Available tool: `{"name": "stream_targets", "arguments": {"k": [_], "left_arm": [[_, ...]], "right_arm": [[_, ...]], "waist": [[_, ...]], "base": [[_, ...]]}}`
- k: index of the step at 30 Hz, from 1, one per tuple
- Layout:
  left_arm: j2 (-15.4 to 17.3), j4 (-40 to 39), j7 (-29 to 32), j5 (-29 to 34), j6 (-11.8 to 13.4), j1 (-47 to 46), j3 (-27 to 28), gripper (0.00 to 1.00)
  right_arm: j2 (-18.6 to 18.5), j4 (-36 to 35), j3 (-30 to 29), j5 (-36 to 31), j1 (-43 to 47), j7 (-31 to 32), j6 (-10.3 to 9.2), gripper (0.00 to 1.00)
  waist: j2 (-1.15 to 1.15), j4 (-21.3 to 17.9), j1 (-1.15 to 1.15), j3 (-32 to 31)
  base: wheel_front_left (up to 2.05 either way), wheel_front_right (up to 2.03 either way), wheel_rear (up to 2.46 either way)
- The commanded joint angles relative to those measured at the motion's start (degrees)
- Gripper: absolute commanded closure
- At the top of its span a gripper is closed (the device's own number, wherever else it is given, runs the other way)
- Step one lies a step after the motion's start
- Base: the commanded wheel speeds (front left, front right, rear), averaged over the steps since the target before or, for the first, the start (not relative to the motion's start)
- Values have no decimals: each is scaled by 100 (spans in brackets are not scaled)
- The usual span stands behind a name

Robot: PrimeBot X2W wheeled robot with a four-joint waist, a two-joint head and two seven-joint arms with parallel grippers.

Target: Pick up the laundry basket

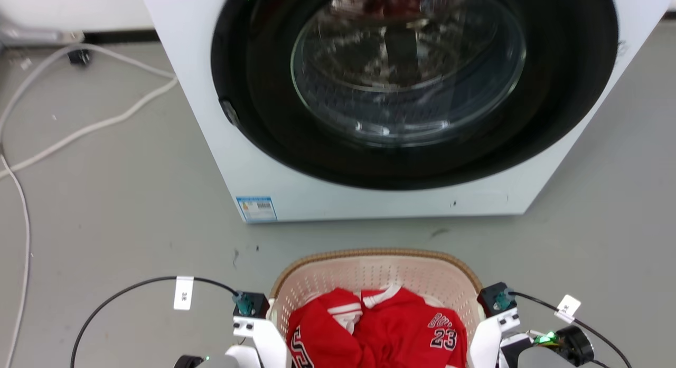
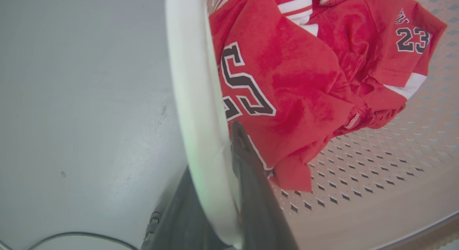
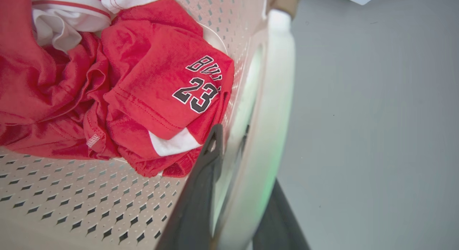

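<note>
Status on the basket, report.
Left gripper and right gripper shut on basket sides. Red jersey inside. Washer stands ahead, apart from it.

Cam setup: head high, both wrists close in.
Head cam looks steeply down at grey floor, white front-load washing machine ahead. Wrist cams sit tight at opposite sides of the cream perforated plastic basket; all three share its crumpled red jersey.
</note>
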Motion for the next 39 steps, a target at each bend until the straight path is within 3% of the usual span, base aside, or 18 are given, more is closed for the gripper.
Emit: {"name": "stream_targets", "arguments": {"k": [1, 19, 39], "left_arm": [[-145, -153, 5, -25, -108, 34, -69, 100], [102, -232, 418, -624, -108, 63, -627, 100], [131, -108, 323, -1038, -103, -27, -1007, 100]], "right_arm": [[169, -92, 123, 37, 81, 18, 68, 100], [-36, -369, 1333, 1189, 279, 611, 72, 100], [-143, -297, 2119, 1970, 84, 535, 72, 100]], "waist": [[0, 40, 1, -306], [0, 85, 1, -871], [0, 28, 1, -851]], "base": [[0, 0, 0], [0, 0, 0], [0, 0, 0]]}}
